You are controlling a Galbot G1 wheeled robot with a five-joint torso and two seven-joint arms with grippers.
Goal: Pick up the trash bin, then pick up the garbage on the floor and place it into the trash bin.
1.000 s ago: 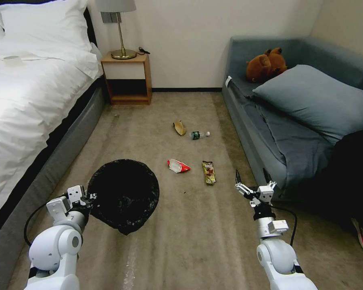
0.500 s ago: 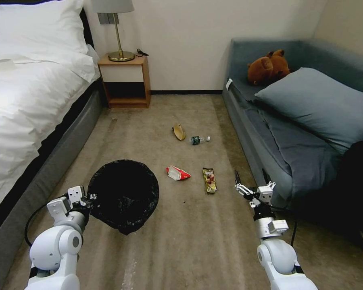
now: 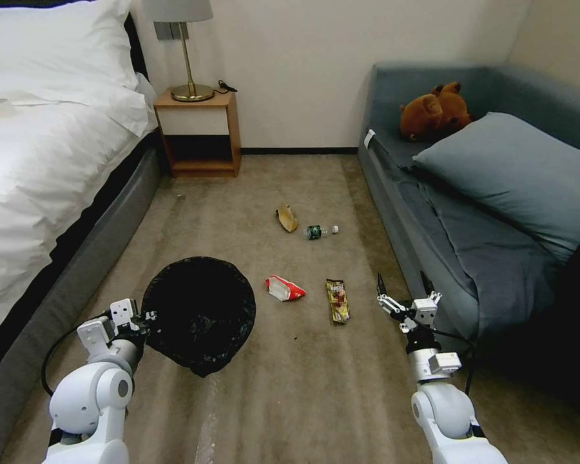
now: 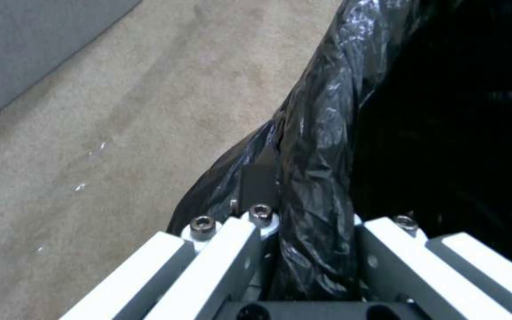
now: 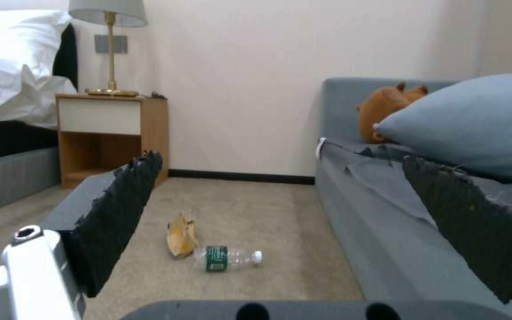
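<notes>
On the carpet ahead: we are eyeing the long yellow-brown snack packet (image 3: 338,300), lengthwise away from us, just left of our right gripper (image 3: 401,291).
Right gripper: hovering wide open, empty.
Left gripper (image 3: 137,317): clamping the black-bagged round trash bin (image 3: 198,312) by its rim.

One round bin lined with crinkly black plastic (image 3: 198,312); four litter pieces on the carpet: one tan paper scrap (image 3: 287,218), one clear green-labelled bottle (image 3: 319,231), one crumpled red-and-white wrapper (image 3: 284,288), one long yellow-brown snack packet (image 3: 338,300).
</notes>
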